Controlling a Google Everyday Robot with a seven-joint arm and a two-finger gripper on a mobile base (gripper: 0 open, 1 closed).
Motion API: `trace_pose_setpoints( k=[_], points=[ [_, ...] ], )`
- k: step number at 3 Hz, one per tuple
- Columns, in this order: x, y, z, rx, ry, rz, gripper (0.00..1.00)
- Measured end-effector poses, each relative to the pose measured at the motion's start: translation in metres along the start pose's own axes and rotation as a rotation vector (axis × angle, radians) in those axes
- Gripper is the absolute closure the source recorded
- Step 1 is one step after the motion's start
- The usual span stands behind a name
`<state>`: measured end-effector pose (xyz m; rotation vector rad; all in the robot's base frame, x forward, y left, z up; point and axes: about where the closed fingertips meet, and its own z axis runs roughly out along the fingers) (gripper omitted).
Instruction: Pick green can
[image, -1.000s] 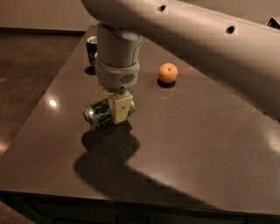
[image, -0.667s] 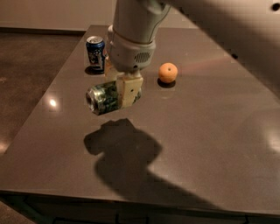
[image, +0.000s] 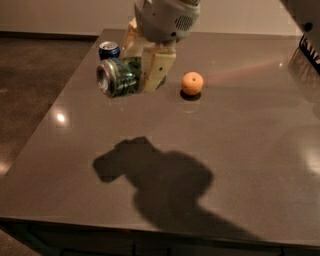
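Aloft over the grey worktop (image: 250, 150), the green can (image: 117, 76) lies sideways, pinched by the tool (image: 143, 70).
Mottled green, white-flecked label, silver end turned left; a dark blue can (image: 109, 50) and an orange (image: 192, 83) sit beyond.

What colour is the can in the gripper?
Mottled green can, silver end, held by gripper above the table; camera view.

1 gripper (image: 139, 73) above 1 table (image: 250, 150) clasps 1 green can (image: 116, 77); on the table, 1 blue can (image: 109, 50) and 1 orange (image: 192, 83).
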<state>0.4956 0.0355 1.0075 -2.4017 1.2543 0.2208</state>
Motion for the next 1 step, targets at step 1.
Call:
trace_pose_setpoints(
  k=[1],
  points=[
    [-0.0028, -0.007, -0.0042, 0.029, -0.006, -0.004, 1.0]
  ],
)
